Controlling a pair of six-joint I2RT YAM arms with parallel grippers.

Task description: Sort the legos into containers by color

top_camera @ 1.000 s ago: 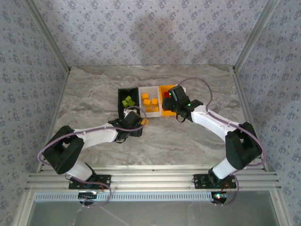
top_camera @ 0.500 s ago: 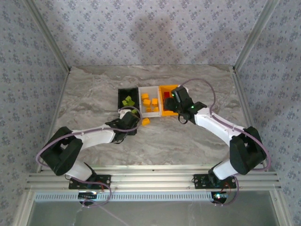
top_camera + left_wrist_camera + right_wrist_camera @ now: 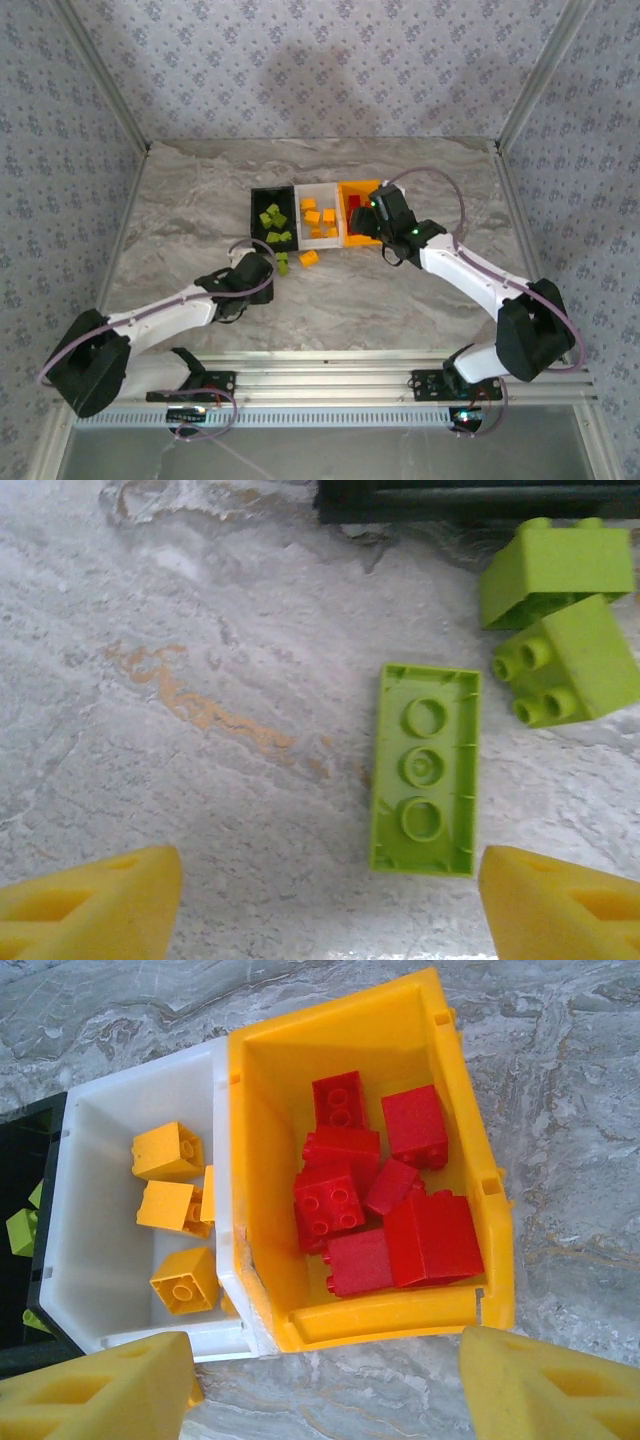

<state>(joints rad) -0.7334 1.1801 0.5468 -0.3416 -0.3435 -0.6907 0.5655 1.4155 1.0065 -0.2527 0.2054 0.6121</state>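
My left gripper (image 3: 330,912) is open over bare table, its yellow fingers (image 3: 92,900) wide apart with nothing between them. Just ahead of it lies a long lime green lego (image 3: 425,768), hollow side up. Two more green legos (image 3: 568,658) sit close to the black container (image 3: 470,494). From above, my left gripper (image 3: 262,270) is near these green legos (image 3: 282,262), and an orange-yellow lego (image 3: 309,258) lies beside them. My right gripper (image 3: 325,1392) hangs open above the near edge of the orange container (image 3: 370,1325), which holds several red legos (image 3: 385,1200).
The white container (image 3: 105,1305) holds several orange-yellow legos (image 3: 167,1150). The black container (image 3: 270,215) has green legos in it. The three joined bins stand mid-table. Metal frame posts and patterned walls close in the table's sides and back.
My left arm has drawn back toward the near left, away from the bins, uncovering the green legos on the table. My right gripper has shifted slightly over the orange container.
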